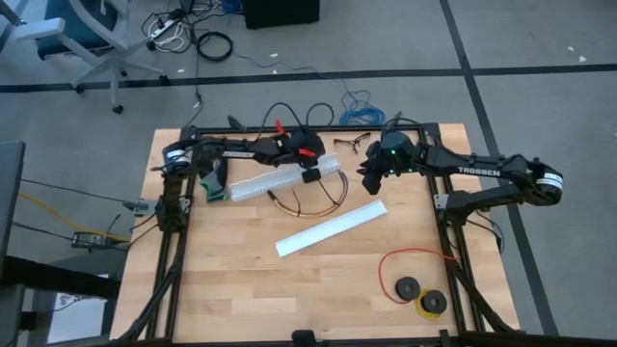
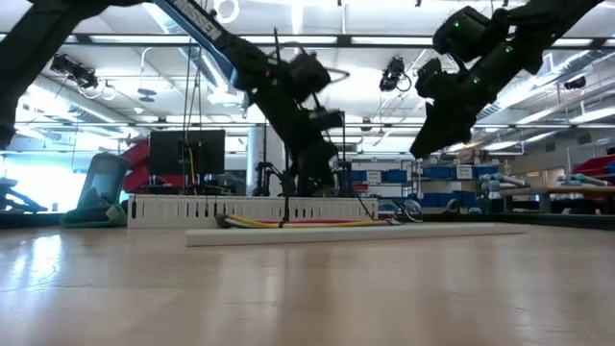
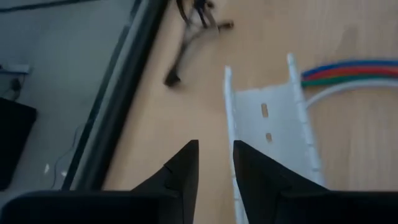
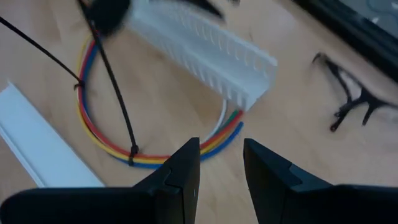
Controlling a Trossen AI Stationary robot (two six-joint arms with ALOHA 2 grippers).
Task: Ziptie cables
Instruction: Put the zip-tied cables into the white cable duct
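The cables (image 4: pixel 124 155) form a coloured loop on the table, beside a white slotted channel (image 4: pixel 205 43). Two black zipties (image 4: pixel 133 153) sit around the loop, their long tails sticking up. My left gripper (image 3: pixel 215 167) hovers open above the channel's end (image 3: pixel 267 124), with nothing between its fingers. It also shows in the high view (image 1: pixel 310 177) and is raised in the low view (image 2: pixel 317 144). My right gripper (image 4: pixel 221 163) is open too and hangs above the table just right of the loop (image 1: pixel 307 204), also touching nothing.
A flat white cover strip (image 1: pixel 333 229) lies slantwise near the table's middle. A red wire loop with black spools (image 1: pixel 415 280) sits at the near right. Dark glasses (image 4: pixel 354 99) lie at the far edge behind the channel. Bare wood lies at the near left.
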